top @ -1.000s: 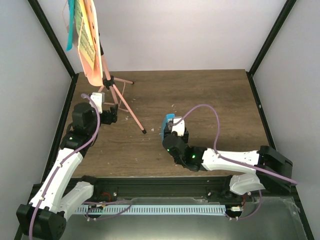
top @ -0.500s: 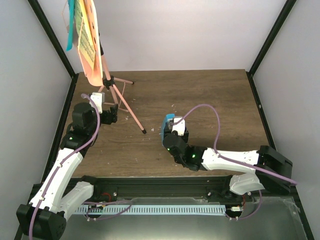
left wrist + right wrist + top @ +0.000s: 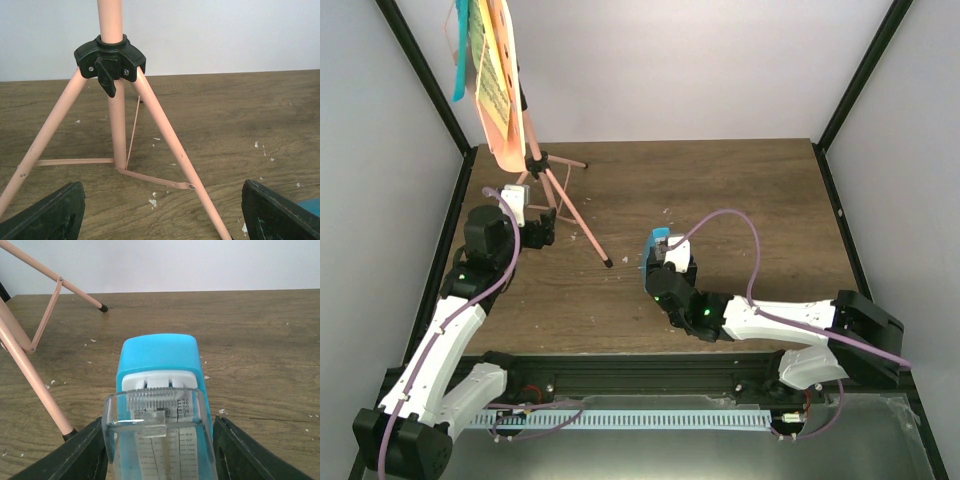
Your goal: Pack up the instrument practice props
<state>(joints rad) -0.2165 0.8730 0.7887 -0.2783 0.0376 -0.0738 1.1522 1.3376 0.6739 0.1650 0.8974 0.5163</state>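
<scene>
The salmon-pink music stand (image 3: 536, 163) stands at the back left, its desk (image 3: 503, 120) carrying yellow and blue music sheets (image 3: 492, 85). My left gripper (image 3: 542, 228) is open, raised in front of the tripod's legs (image 3: 116, 120). Both wide-set fingers (image 3: 55, 212) are apart from the legs. The small blue metronome (image 3: 657, 243) with its clear cover (image 3: 157, 440) stands upright on the table's middle. My right gripper (image 3: 159, 450) brackets it with open jaws. A narrow gap shows between the cover and the right finger (image 3: 240, 452).
The stand's near leg (image 3: 590, 240) ends in a black foot (image 3: 102, 307) just left of the metronome. Black frame posts (image 3: 430, 90) and grey walls close in the wooden table (image 3: 760, 210). Small white flecks dot the wood.
My right gripper's jaws have eased slightly apart around the metronome. The left arm and the stand have not moved.
</scene>
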